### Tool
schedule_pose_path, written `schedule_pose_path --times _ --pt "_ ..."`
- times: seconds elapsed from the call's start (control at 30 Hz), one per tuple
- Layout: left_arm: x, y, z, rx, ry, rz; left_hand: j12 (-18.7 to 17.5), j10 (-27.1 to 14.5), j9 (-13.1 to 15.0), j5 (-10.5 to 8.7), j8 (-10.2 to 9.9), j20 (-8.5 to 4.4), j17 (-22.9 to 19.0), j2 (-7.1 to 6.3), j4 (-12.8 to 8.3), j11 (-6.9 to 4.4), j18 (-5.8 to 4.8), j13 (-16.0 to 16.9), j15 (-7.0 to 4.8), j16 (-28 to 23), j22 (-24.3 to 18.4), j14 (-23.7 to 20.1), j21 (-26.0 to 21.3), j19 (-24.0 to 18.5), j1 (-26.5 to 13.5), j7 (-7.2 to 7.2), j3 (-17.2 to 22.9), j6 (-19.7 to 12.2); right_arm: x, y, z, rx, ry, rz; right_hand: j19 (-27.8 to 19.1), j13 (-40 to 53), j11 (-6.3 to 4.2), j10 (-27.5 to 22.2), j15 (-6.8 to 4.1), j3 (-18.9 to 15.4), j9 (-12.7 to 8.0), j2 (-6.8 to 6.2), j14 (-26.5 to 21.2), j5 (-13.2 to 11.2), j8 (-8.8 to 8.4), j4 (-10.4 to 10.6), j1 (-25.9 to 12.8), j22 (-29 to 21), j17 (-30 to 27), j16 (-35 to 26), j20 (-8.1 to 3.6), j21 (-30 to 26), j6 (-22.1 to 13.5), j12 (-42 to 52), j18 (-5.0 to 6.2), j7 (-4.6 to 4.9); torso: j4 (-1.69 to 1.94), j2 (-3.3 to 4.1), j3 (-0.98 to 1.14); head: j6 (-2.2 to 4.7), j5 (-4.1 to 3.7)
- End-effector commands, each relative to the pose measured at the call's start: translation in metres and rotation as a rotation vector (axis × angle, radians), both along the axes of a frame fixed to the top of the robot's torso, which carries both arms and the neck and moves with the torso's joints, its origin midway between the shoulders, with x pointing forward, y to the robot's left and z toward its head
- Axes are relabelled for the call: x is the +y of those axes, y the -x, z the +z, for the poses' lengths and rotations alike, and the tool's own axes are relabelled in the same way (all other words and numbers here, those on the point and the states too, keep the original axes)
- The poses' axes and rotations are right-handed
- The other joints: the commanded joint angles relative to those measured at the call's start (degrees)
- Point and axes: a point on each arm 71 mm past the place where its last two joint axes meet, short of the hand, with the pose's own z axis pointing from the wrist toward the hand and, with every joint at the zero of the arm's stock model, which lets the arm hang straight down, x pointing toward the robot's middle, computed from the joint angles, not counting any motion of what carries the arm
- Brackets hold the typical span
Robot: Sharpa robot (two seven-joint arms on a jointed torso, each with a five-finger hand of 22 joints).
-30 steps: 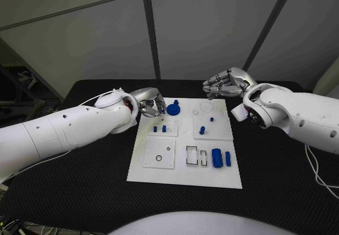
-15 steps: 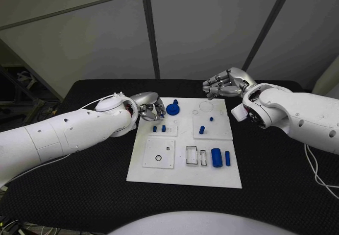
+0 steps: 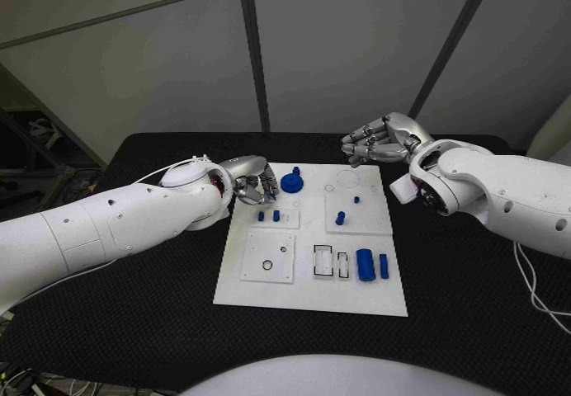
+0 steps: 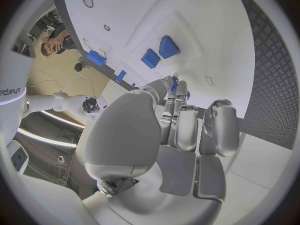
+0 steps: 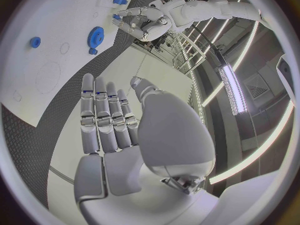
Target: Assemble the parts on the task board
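Note:
The white task board (image 3: 309,297) lies mid-table. At its far left corner my left hand (image 3: 252,185) hovers with curled fingers, and a small blue part (image 4: 174,83) shows pinched at its fingertips. Just right of that hand a blue gear (image 3: 291,183) sits on the board. Two short blue pegs (image 3: 269,217) stand below the gear, and another peg (image 3: 341,219) stands farther right. A thick blue cylinder (image 3: 365,266) and a thin one (image 3: 383,266) lie near the board's right edge. My right hand (image 3: 379,140) hangs beyond the far right corner, holding nothing, its fingers (image 5: 106,115) stretched out.
Raised white squares on the board carry slots and a small black ring (image 3: 266,266). Black table (image 3: 119,313) surrounds the board on every side. Both forearms reach in over the table's far half.
My left hand has shifted slightly toward the board's near side and turned a little at the wrist. The right hand has stayed where it was.

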Motion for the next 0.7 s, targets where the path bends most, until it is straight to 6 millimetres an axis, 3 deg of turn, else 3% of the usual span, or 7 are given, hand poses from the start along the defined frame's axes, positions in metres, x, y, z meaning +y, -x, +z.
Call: schedule_pose_path --times 0.03,0.7 --pt "-0.0007 0.0007 -0.0001 0.007 -0.013 -0.008 -0.18 0.4 0.04 -0.24 -0.15 -0.35 -0.08 -0.05 -0.02 -0.12 -0.95 0.07 -0.31 0.19 7.73 1.12 0.33 0.98 -0.74 0.09 0.29 0.45 0.0009 -0.0001 0.0013 -0.003 -0.005 0.009 0.39 -0.09 -0.03 -0.38 -0.16 -0.22 0.01 0.5 -0.34 0.31 0.08 -0.21 0.25 -0.06 -0.07 -0.14 0.16 -0.2 -0.24 0.22 0.23 0.02 0.03 0.0 0.0 -0.05 0.06" --pt "-0.0016 0.0001 -0.0022 0.011 -0.031 -0.012 -0.28 0.5 0.01 -0.34 -0.22 -0.38 -0.24 -0.28 -0.15 -0.18 -0.95 0.12 -0.37 0.14 7.78 1.07 0.36 0.99 -0.97 0.04 0.25 0.49 0.0006 -0.0002 0.0012 -0.003 -0.005 0.008 0.39 -0.09 -0.03 -0.38 -0.16 -0.22 0.01 0.5 -0.34 0.31 0.08 -0.21 0.25 -0.06 -0.07 -0.14 0.16 -0.2 -0.24 0.22 0.23 0.02 0.01 -0.02 -0.01 -0.29 0.09"
